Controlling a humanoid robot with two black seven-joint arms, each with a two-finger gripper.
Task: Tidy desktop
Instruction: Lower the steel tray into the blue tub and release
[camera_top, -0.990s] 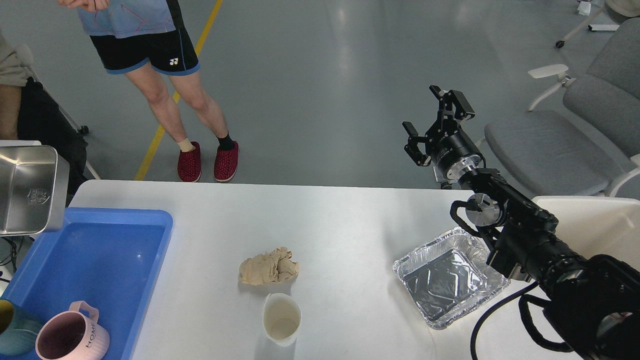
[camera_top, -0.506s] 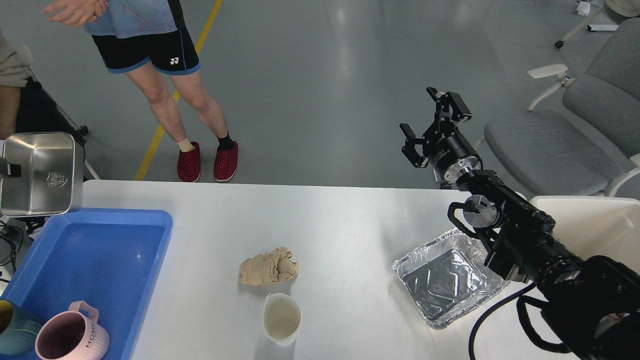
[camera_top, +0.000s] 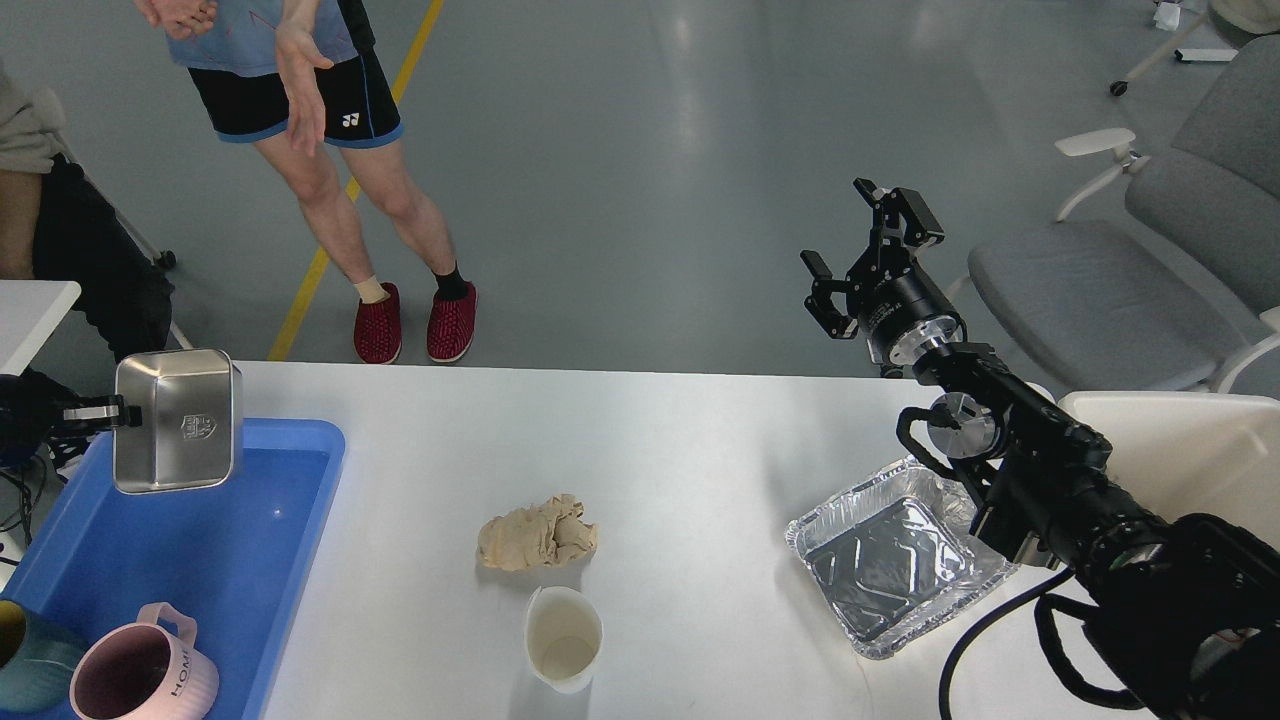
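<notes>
L gripper (camera_top: 100, 411) grips steel tin (camera_top: 177, 420) by its rim, over blue tray (camera_top: 300, 520), prob. for drop-off. R gripper (camera_top: 868, 258) is released, w/ fingers spread, raised past far edge of desktop (camera_top: 680, 470); foil tray (camera_top: 895, 558) sits below/behind it.
</notes>
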